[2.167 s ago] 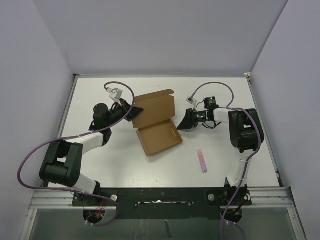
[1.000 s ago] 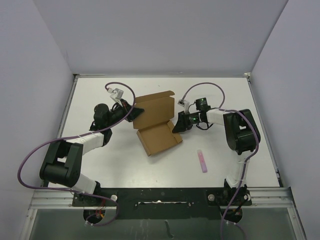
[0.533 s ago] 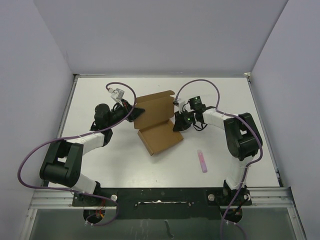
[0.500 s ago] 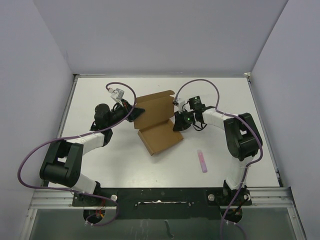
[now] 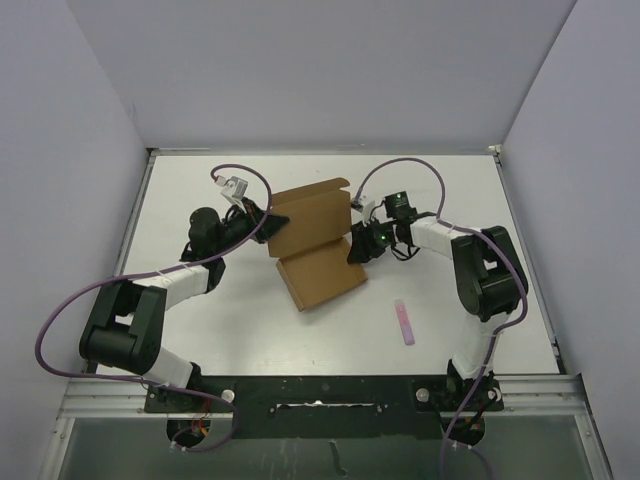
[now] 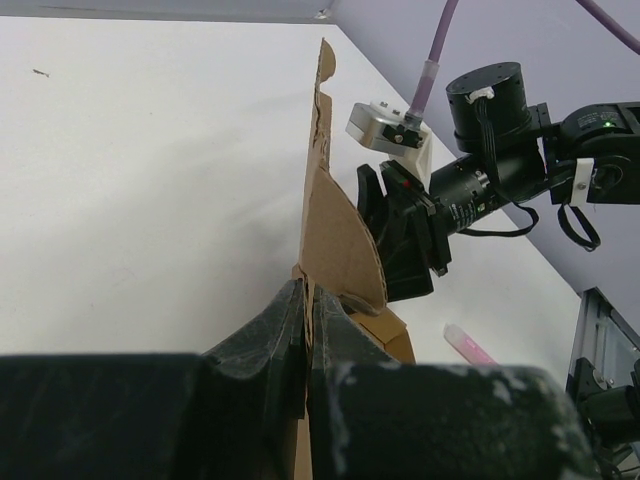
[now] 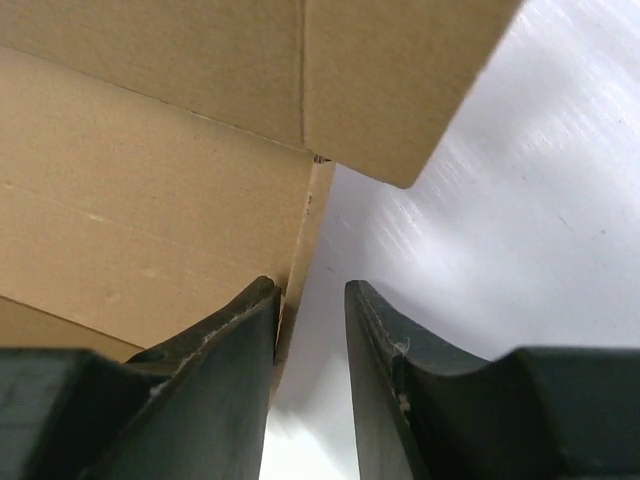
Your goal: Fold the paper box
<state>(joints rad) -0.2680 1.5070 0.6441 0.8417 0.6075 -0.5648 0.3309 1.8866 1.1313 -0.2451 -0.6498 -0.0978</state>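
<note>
While my left gripper (image 5: pixel 263 226) sits at about ten o'clock from the paper box (image 5: pixel 320 272), its fingers (image 6: pixel 270 325) are clenched on the left edge of the raised lid panel. In the left wrist view the cardboard stands upright, pinched thin between them.

The box lies near the middle of the white table (image 5: pixel 250 335), turned a little off square. Its shallow tray is flat on the surface and the lid panel rises from the tray's twelve o'clock side.

At three o'clock from the box, my right gripper (image 5: pixel 358 247) is at the corner where the tray's right wall meets the lid. In the right wrist view its fingers (image 7: pixel 380 340) are released and parted, with bare table showing between them. The tray wall's edge runs down along the inner face of the finger on the left of that view. I cannot tell whether they touch. A lid side flap hangs at twelve o'clock there.

A small pink stick (image 5: pixel 405 322) lies flat at five o'clock from the box, well apart from it.
</note>
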